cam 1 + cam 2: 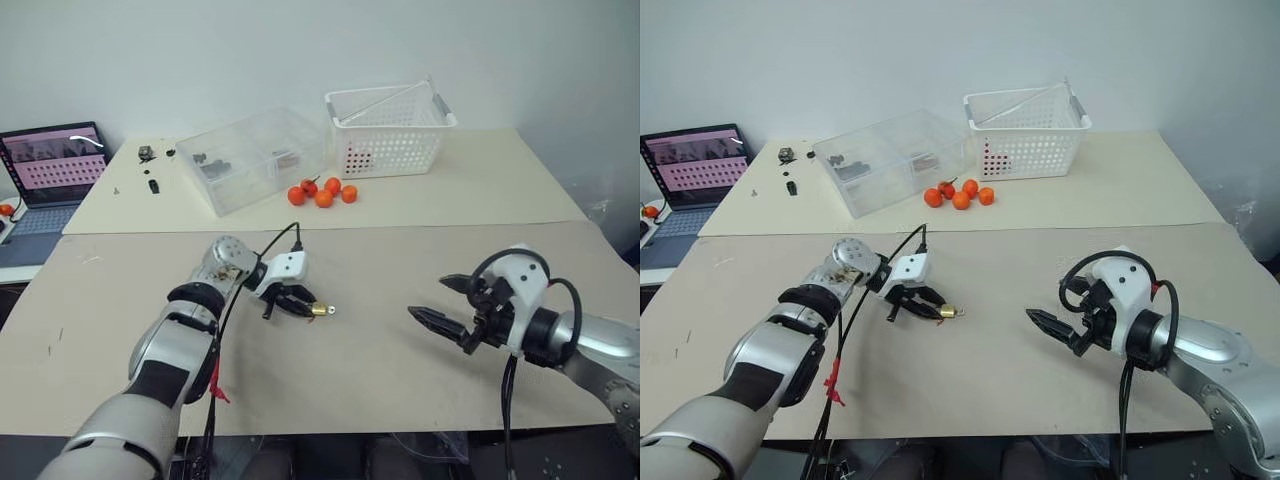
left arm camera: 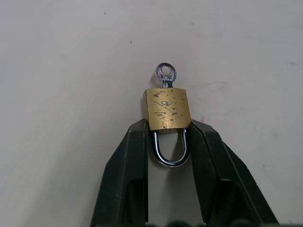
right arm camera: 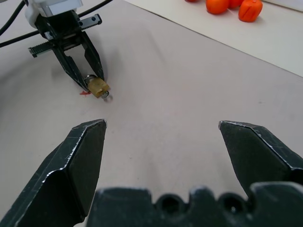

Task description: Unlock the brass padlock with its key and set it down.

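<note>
Two black fingers of the left gripper (image 2: 166, 142) clamp the brass padlock (image 2: 167, 108) by its sides, the silvery shackle (image 2: 170, 152) lying between them and the small key (image 2: 164, 75) sticking out of the lock's far end. It hangs just above the beige table (image 1: 400, 350), left of centre. Well to the right, the right gripper (image 3: 161, 130) hovers with fingers spread wide, holding nothing. Orange fruits (image 1: 322, 191) lie far back, near a white basket (image 1: 388, 130).

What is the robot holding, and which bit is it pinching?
The left gripper pinches the brass padlock by the body's sides near the shackle, key sticking out. The right gripper is open, holding nothing.
</note>
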{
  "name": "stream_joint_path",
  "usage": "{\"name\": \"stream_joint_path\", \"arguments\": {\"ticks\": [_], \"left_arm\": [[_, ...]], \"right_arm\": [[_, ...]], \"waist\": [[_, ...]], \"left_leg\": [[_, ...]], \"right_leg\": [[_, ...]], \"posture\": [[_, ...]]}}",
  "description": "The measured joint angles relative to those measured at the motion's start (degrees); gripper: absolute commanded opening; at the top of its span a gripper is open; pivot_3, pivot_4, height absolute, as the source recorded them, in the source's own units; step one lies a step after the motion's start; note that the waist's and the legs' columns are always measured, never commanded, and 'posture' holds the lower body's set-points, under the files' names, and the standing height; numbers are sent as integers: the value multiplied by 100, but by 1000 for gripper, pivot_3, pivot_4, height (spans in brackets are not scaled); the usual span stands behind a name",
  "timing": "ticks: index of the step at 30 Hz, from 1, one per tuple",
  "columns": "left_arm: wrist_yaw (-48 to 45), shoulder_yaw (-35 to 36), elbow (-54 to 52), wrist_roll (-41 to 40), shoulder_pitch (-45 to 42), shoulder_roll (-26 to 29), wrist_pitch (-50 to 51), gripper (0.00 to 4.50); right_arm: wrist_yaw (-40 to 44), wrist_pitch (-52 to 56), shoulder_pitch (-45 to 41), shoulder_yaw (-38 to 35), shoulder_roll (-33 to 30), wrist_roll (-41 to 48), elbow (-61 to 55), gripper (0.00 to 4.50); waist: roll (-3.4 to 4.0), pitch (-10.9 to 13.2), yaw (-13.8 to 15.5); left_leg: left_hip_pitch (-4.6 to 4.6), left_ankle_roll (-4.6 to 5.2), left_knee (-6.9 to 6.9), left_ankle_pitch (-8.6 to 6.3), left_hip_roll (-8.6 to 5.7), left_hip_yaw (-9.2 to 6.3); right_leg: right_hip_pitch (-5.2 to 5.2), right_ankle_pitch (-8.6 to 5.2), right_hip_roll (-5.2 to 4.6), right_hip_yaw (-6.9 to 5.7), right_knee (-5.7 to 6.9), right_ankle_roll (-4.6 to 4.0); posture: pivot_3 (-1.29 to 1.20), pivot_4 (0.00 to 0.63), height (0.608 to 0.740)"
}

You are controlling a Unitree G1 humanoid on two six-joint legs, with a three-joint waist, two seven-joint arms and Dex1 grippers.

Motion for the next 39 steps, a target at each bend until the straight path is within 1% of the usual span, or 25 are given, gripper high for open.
{"name": "stream_joint_path", "arguments": {"ticks": [5, 6, 7, 8, 9, 11, 15, 20, 30, 39], "left_arm": [[-56, 9, -270, -82, 136, 41, 181, 750], [-59, 9, -328, -92, 167, 50, 223, 1249], [-64, 10, -377, -116, 195, 59, 257, 1874], [-99, 8, -397, -123, 208, 61, 266, 2043], [-145, 4, -418, -126, 219, 61, 272, 2523], [-205, -16, -458, -143, 246, 60, 301, 3252], [-285, -50, -529, -184, 250, 58, 517, 3252], [-245, -76, -582, -184, 253, 41, 531, 3252], [-117, -67, -669, -255, 264, -82, 759, 3252], [449, 154, -1241, -514, 302, -156, 1156, 3252]], "right_arm": [[71, -83, -168, 248, 0, -169, 146, 4500], [83, -98, -180, 274, 0, -182, 165, 4500], [104, -114, -206, 292, 0, -206, 207, 4500], [114, -118, -234, 301, 0, -229, 236, 4500], [119, -125, -266, 303, 0, -266, 256, 4500], [129, -133, -282, 303, 0, -295, 261, 4500], [195, -134, -278, 304, 0, -378, 273, 4500], [220, -137, -163, 304, 1, -467, 272, 4500], [201, -188, -83, 304, 39, -638, 267, 4500], [186, -238, -28, 305, 52, -730, 266, 4500]], "waist": [[0, 0, -1], [2, -1, -3], [2, -1, -3], [2, -1, -1], [2, -1, 7], [2, -2, 24], [2, -2, 27], [3, -3, 28], [3, -3, 121], [1, -1, 67]], "left_leg": [[-1, 6, 0, -4, 0, -1], [-1, 9, 0, -6, 0, -1], [0, 11, 0, -6, 1, -1], [0, 11, 1, -6, 1, -2], [0, 11, 1, -6, 1, -2], [3, 11, 3, -6, 2, -2], [4, 11, 4, -6, 3, -2], [2, 11, 6, -6, 1, -2], [1, 10, 11, -6, -2, -4], [-7, 11, 9, -7, -2, -7]], "right_leg": [[-1, 0, 2, 1, -3, 0], [-1, 0, 2, 1, -3, 0], [-1, 0, 2, 1, -2, 0], [-2, 0, 3, 0, -2, 0], [-2, 0, 3, 0, -1, 0], [1, 0, 4, -2, 2, 0], [1, 0, 4, -2, 2, 0], [1, 1, 3, -2, 4, -1], [4, 0, 0, -4, 4, 0], [-5, 1, 0, 3, -1, -1]], "posture": [[0, 150, 740], [0, 150, 740], [0, 150, 740], [0, 150, 740], [0, 150, 740], [0, 150, 740], [0, 150, 740], [0, 150, 740], [0, 150, 740], [0, 150, 740]]}}
